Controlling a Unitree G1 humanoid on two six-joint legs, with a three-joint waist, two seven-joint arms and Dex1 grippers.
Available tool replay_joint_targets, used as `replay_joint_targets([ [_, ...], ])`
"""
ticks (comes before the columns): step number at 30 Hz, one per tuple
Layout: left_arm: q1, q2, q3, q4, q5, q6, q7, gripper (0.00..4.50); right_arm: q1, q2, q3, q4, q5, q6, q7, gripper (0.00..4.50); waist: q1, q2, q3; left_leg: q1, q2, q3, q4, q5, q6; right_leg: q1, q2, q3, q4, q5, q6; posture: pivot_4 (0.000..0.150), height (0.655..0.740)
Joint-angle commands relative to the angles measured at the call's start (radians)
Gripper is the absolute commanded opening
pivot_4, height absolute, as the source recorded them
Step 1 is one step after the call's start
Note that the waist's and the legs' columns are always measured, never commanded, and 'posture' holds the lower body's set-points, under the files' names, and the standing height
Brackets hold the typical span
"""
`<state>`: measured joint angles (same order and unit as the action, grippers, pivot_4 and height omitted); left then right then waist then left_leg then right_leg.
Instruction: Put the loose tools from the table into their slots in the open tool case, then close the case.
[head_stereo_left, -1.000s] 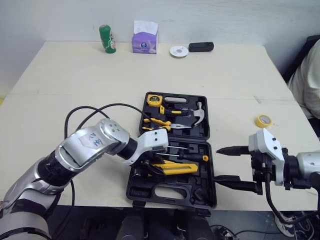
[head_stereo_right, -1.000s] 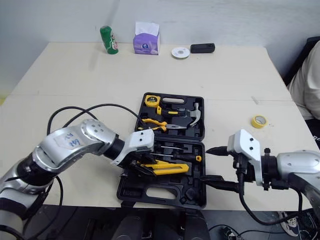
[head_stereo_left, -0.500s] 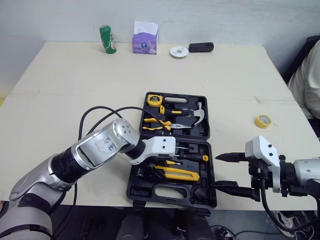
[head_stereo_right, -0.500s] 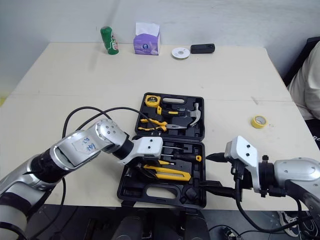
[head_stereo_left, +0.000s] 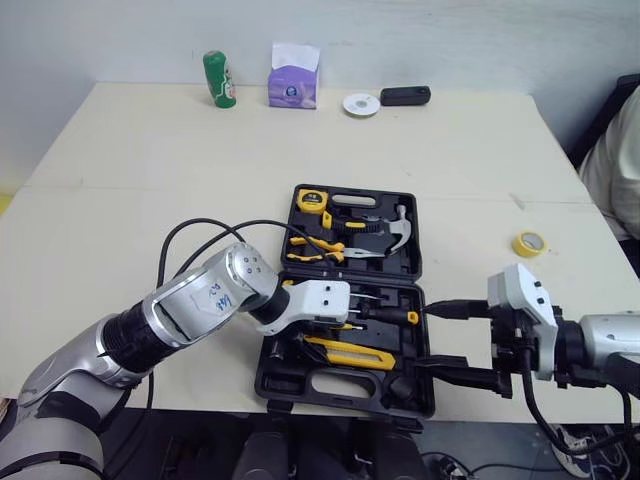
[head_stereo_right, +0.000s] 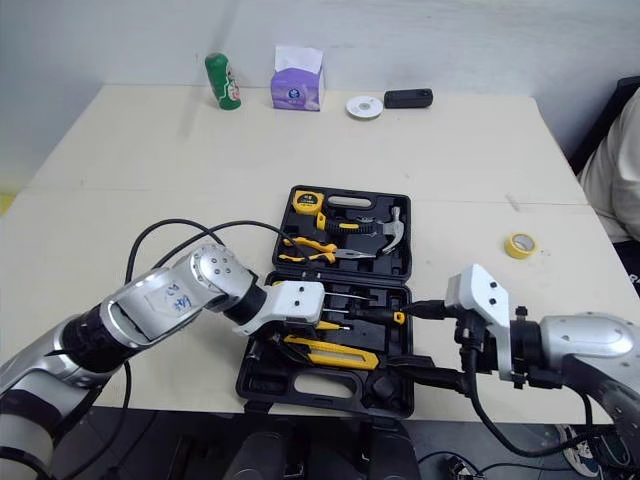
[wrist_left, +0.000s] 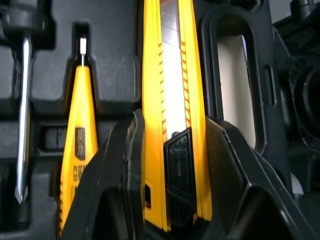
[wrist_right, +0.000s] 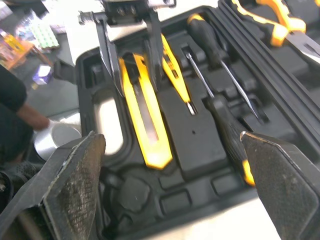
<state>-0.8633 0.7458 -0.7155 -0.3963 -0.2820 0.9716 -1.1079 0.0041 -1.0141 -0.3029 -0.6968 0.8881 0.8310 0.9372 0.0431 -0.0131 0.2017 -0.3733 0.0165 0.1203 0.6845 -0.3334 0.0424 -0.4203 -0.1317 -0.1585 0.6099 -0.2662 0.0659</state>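
Observation:
The black tool case (head_stereo_left: 300, 385) lies open in the middle of the table. Its far half holds a tape measure (head_stereo_left: 308, 198), pliers (head_stereo_left: 318, 250) and a hammer (head_stereo_left: 395, 228). My left gripper (wrist_left: 172, 125) is low over the near half, shut on the yellow utility knife (head_stereo_left: 352, 352), which lies flat along its slot. A yellow tester (wrist_left: 80, 125) and a screwdriver (head_stereo_left: 385, 313) rest in the slots beside it. At the case's right rim, my right gripper (head_stereo_left: 440, 340) stands open and holds nothing, its fingers pointing at the case.
A yellow tape roll (head_stereo_left: 527, 243) lies on the table right of the case. A green can (head_stereo_left: 219, 78), a tissue box (head_stereo_left: 294, 76), a white disc (head_stereo_left: 361, 103) and a black device (head_stereo_left: 403, 95) line the far edge. A person (head_stereo_left: 615, 170) sits at the right.
The left gripper carried the tilted knife rightward and lowered it flat into its slot. The right gripper barely moved, staying at the case's right rim.

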Motion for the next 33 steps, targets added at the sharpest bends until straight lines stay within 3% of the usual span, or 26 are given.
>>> replay_joint_targets([
  [1,-0.006,-0.002,-0.036,-0.003,0.028,0.019,-0.014,1.3,-0.062,-0.025,-0.013,0.013,0.036,0.01,0.002,4.5,0.0,0.0,0.0,0.001,0.0,0.0,0.0,0.0,0.0,0.001,0.0,0.0,0.0,0.0,0.0,0.15,0.7278],
  [12,0.016,-0.019,-0.026,-0.001,0.052,0.024,0.006,1.3,-0.062,-0.043,-0.009,0.031,0.022,0.0,0.016,4.5,0.006,0.0,0.0,0.004,0.0,-0.003,0.0,0.0,0.0,0.006,0.0,-0.002,-0.003,0.0,0.0,0.15,0.7278],
  [19,-0.005,-0.045,0.122,-0.017,-0.066,0.135,-0.016,4.46,-0.023,-0.056,-0.064,0.035,0.049,-0.002,0.062,4.5,0.007,0.0,0.0,0.003,0.0,-0.004,0.0,-0.001,0.001,0.006,0.0,-0.003,-0.001,0.0,0.001,0.15,0.7278],
  [23,0.046,-0.055,0.257,-0.02,-0.164,0.205,-0.006,4.46,0.004,-0.058,-0.034,0.031,0.0,-0.027,0.081,4.5,0.006,0.0,0.0,0.003,0.0,-0.004,0.0,0.0,0.002,0.007,0.0,-0.003,-0.002,0.001,0.002,0.15,0.7278],
  [25,0.114,-0.057,0.31,-0.011,-0.164,0.08,-0.005,4.46,-0.007,-0.065,-0.023,0.036,-0.024,-0.043,0.085,4.5,-0.002,0.001,0.0,0.003,0.0,-0.004,0.0,0.0,0.002,0.007,0.0,-0.002,-0.001,0.001,0.002,0.15,0.7278],
  [28,0.256,-0.163,0.449,0.041,-0.181,-0.202,0.014,4.46,0.023,-0.033,-0.055,0.016,0.016,-0.025,0.069,4.5,-0.004,0.001,0.0,0.003,0.0,-0.004,0.0,0.0,0.001,0.007,0.0,-0.003,-0.001,0.001,0.002,0.15,0.7278],
  [33,0.365,-0.241,0.493,0.156,-0.155,-0.5,-0.034,2.83,-0.002,-0.028,-0.022,0.026,0.0,-0.057,0.074,4.5,0.002,0.002,-0.001,0.003,0.0,-0.004,0.0,0.0,0.001,0.007,-0.001,-0.003,-0.005,0.001,0.002,0.15,0.7278],
])
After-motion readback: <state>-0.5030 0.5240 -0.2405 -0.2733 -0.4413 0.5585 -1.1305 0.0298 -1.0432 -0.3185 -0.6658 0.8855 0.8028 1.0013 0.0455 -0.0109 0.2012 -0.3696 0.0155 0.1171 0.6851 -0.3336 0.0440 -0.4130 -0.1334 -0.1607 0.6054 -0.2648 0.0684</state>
